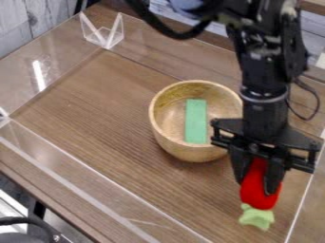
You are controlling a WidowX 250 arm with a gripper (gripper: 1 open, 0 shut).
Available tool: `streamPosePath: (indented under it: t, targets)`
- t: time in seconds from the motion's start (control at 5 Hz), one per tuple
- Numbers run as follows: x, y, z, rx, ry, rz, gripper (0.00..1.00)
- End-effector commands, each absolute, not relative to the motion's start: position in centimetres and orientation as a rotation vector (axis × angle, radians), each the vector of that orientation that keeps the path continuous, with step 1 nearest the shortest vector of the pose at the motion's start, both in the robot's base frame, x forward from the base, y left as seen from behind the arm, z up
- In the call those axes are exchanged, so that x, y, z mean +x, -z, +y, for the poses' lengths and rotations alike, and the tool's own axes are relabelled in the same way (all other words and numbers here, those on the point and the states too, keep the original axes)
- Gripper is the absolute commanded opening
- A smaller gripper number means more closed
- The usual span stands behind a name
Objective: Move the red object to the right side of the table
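At the right side of the worktop, in the only view, the gripper points almost straight down with its jaws clamped on the red object. The toy hangs between the jaws, just off the wood or barely above it (I cannot tell which), and its pale green stem end sticks out below, near the front acrylic wall. It is to the right of the wooden bowl, which holds a green block, and apart from it.

I judge the toy to be light and probably a little soft, with a smooth rounded skin that can slip or turn in a narrow grip. The best place to hold seems the widest part of the red body, across its sides, as now, and not the thin stem. A gentle lowering before release should keep it from rolling.
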State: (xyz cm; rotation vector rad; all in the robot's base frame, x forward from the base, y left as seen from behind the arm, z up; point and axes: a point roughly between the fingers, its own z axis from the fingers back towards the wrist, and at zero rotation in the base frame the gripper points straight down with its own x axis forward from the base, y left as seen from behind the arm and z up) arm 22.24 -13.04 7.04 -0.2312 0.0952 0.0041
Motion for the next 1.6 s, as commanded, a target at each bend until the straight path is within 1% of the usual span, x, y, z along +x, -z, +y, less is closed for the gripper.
streamPosePath:
  t: [0.0, 0.4, 0.6, 0.8, 1.2, 1.4]
  targets:
    - [22.8, -8.6, -13.6, -0.252, 0.010, 0.036, 0.00]
    - [24.1, -6.6, -13.6, -0.243, -0.188, -0.003, 0.00]
    - [23.9, -6.1, -13.6, -0.245, -0.235, -0.028, 0.00]
    - [23.8, -5.7, -13.6, -0.248, -0.274, -0.051, 1.00]
    - [25.9, -7.5, -11.2, -0.250, -0.294, -0.069, 1.00]
    - [26.7, -7.8, -10.3, -0.259, -0.314, -0.070, 1.00]
